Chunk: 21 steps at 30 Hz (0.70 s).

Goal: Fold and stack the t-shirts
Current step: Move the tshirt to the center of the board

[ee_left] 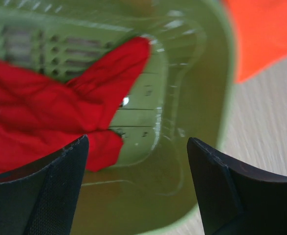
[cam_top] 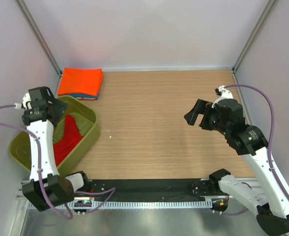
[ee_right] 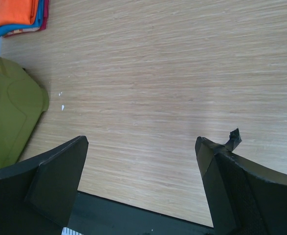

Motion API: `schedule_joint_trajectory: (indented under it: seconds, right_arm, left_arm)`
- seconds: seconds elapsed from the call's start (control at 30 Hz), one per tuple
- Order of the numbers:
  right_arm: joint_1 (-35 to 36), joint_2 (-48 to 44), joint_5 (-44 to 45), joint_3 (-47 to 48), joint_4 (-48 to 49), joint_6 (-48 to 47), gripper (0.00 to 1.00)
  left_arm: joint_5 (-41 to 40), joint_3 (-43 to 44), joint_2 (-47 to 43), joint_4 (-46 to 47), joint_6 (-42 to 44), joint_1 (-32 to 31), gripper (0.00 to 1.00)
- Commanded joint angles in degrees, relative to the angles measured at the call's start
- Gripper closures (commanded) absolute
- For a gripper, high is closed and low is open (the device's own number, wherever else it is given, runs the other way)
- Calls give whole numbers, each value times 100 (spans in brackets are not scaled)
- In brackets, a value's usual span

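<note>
The table is light wood-grain board, boxed in by pale walls on the far side and both flanks, with metal posts in the far corners. A black strip runs along its near edge. Two small white specks lie on the wood just right of the basket.

There is one olive-green basket, at the left edge. One red t-shirt lies crumpled inside it, one end draped up the slotted wall. One folded stack sits in the far left corner, apart from the basket: the orange t-shirt on top and the blue t-shirt under it. In the right wrist view a thin dark red edge shows beside the blue.

Two arms. The left pincer hangs over the basket with its fingers spread wide, holding nothing, the red cloth below and beside its left finger. The right pincer is spread wide above bare wood on the right side, gripping nothing.

The middle and right of the table are open wood
</note>
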Motion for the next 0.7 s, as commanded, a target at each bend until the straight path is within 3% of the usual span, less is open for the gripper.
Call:
schedule_joint_trajectory:
  seconds: [0.0,0.13,0.27,0.63,0.67]
  right_arm:
    - [14,-90,-217,-33,70,-7,0]
    - [14,-195,-419,-68,131,-24,0]
    - [22,-240,-446,28,123,-33,0]
    - [14,-240,-349,20,158,-25,0]
    - [22,-222,-358,20,167,2,0]
  left_arm:
    - [103,-373,398,-187,-758,356,19]
    - [32,-523,1182,-486,-1013,436,18]
    - [419,-716,1771,-84,-943,445,15]
    - [174,-1332,2343,392,-1180,436,22]
    - [139,-1393,2387,453,-1163,436,27]
